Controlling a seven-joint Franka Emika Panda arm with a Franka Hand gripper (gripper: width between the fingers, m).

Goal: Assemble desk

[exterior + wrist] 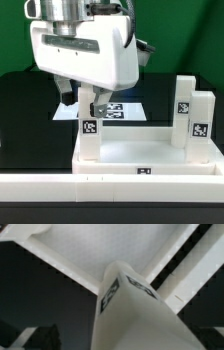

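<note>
Item: the tool, a white two-finger unit on the arm, hangs over the near corner of the assembly on the exterior view's left; its dark fingers stand wide apart to either side of a leg top, and whether they touch it cannot be told.

Item: white plastic square-section leg with a black-and-white tag, upright in the corner on the exterior view's left, directly under the tool. In the wrist view the same leg rises between the fingers, tags showing on two faces.

Item: large flat white rectangular tray-like desk top, lying flat on the dark counter, a narrow gap away from the long white border wall at the front edge.

Item: two further white tagged legs, upright, at the near and far corners on the exterior view's right.

Item: the marker board, flat on the counter behind the desk top, partly hidden by the tool.
</note>
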